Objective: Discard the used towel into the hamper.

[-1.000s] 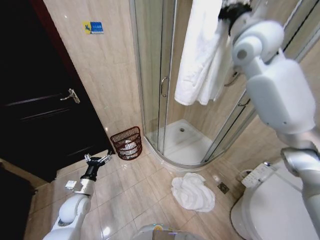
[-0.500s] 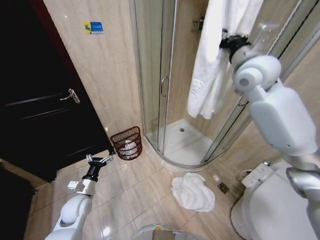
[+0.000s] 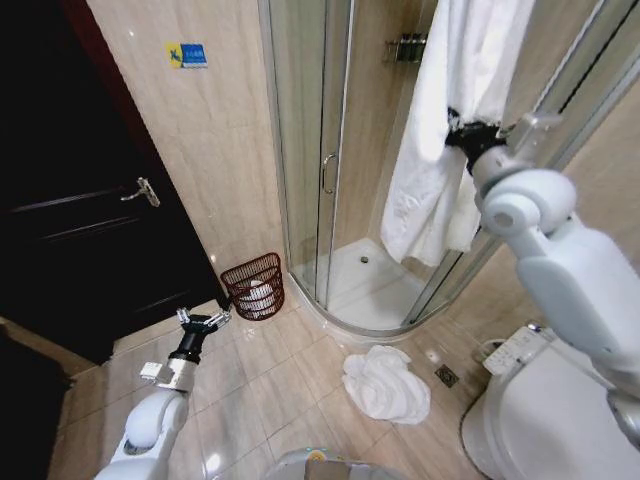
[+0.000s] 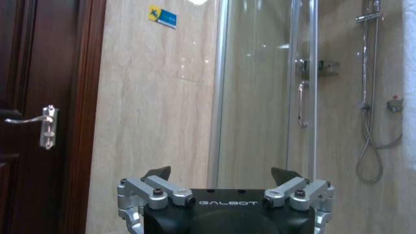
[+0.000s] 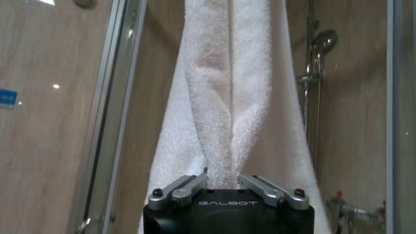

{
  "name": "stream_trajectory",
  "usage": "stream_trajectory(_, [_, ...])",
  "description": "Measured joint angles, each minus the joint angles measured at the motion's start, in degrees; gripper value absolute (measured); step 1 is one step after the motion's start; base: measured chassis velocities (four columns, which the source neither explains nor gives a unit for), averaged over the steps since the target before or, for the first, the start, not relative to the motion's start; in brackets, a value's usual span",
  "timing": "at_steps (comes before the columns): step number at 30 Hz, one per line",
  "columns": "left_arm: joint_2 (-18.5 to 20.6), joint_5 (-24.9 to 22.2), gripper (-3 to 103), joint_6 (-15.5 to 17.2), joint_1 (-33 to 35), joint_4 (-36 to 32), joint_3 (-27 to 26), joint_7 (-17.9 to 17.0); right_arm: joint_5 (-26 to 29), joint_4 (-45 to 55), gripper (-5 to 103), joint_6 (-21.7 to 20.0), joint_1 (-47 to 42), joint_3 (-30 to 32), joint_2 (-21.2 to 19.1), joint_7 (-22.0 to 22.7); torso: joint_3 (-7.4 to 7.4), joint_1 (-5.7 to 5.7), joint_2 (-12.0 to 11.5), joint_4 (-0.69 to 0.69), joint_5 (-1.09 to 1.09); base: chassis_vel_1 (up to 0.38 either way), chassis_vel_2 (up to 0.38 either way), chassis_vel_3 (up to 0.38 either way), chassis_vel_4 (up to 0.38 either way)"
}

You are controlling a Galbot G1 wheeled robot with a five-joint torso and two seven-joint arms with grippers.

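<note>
The right gripper point(image 5: 221, 181) is clenched on the hanging white terry towel point(image 3: 450, 140) by the shower, apparently not yet freed, far from the reddish-brown woven hamper point(image 3: 254, 286); the left gripper point(image 3: 203, 322), jaws spread, idles low.

Hanging towel point(image 3: 445, 170): thick white terry cloth, looped and fuzzy, pinched at the right gripper point(image 5: 223, 181), whose fingers point(image 5: 177, 191) are bare silvery metal on a matt black plastic body. The same metal and black plastic is seen on the left gripper point(image 4: 221, 176). Hamper point(image 3: 254, 285): reddish-brown open weave, wire or wicker not told apart. Wall tiles point(image 3: 210, 130) and floor tiles point(image 3: 250, 390): beige, polished, glossy with light reflections. Shower door point(image 3: 305, 150): clear glass in shiny metal framing. Door point(image 3: 70, 220): dark wood, semi-gloss, with a metal handle point(image 3: 141, 191). Crumpled towel point(image 3: 385, 385) on the floor: soft white cloth.
</note>
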Motion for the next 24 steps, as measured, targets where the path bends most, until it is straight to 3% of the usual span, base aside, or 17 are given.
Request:
stream_trajectory(9, [-0.4,1.0,100,0.5,-0.1,-0.7,0.5,0.0,-2.1,4.5,4,0.5,-15.8,9.3,-1.2,-2.7,0.01,0.00,0.0,-0.01,0.02,0.000,0.000,0.000,0.000])
stream_trajectory(15, [-0.9,2.1,100,1.1,-0.4,-1.5,1.1,0.0,-5.1,8.3,4,1.9,-29.3,18.9,-0.7,-5.7,0.00,0.00,0.0,0.00,0.01,0.000,0.000,0.000,0.000])
stream_trajectory(24, [-1.2,2.6,100,1.1,0.4,-1.9,1.2,0.2,-10.8,13.6,4,4.0,-42.9,21.9,3.9,-6.0,0.00,0.00,0.0,0.00,0.01,0.000,0.000,0.000,0.000])
